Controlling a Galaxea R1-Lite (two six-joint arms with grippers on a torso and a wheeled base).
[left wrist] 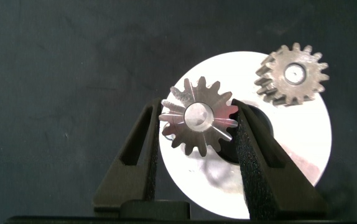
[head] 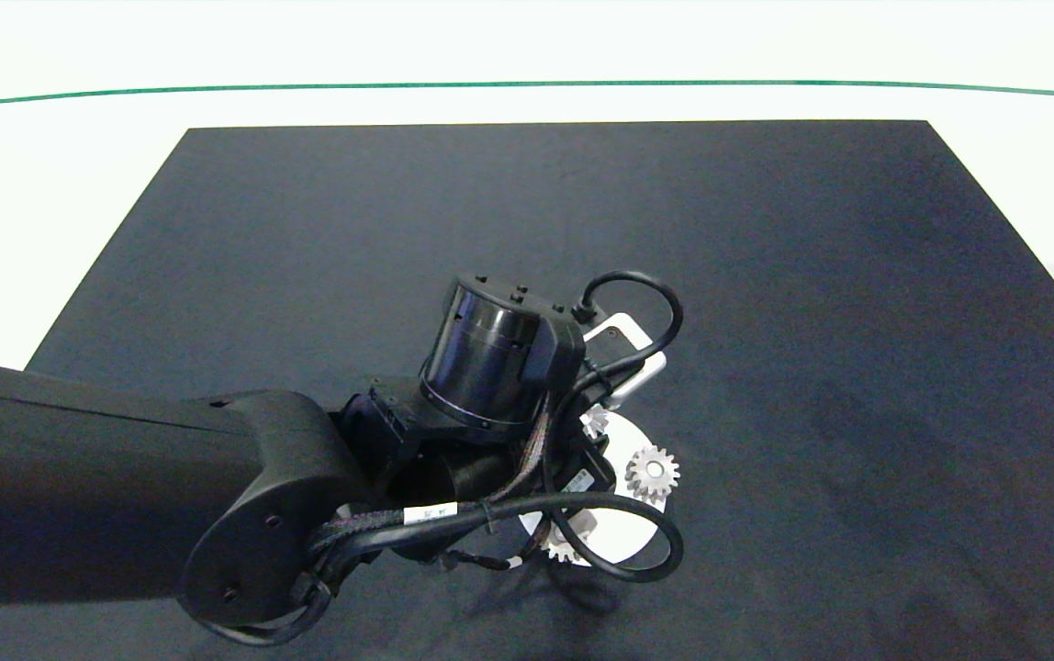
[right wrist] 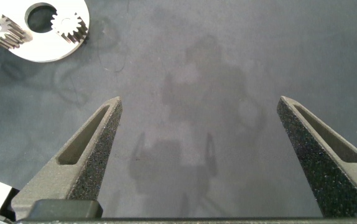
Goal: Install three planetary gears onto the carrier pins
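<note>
The left arm [head: 123, 477] reaches in from the left side of the head view and ends over the white disc [head: 623, 532], which lies on the dark mat [head: 766, 275] covering the pale surface [head: 77, 184]. Its wrist and cables hide much of the disc from above. In the left wrist view, the left pincer [left wrist: 198, 124] is closed on one of the planetary gears [left wrist: 197, 121], its two grey fingers [left wrist: 138, 155] pressing the teeth from opposite sides, and the gear sits over the disc near the edge of the central hole; whether it is fully down on a pin cannot be told. A second gear [left wrist: 293, 73] rests on the disc near its rim, apart from the fingers, with a pale carrier pin [left wrist: 295, 73] showing in its bore. From above, that seated gear [head: 652, 472] is on the right side of the disc, while toothed edges of two more gears [head: 594, 421] peek out at the disc's far and near [head: 566, 550] sides beneath the wrist. Farther right the mat is bare. The right pincer [right wrist: 198, 118] is parked off to the right with its fingers spread wide over the mat, well apart from the disc, gripping nothing.
</note>
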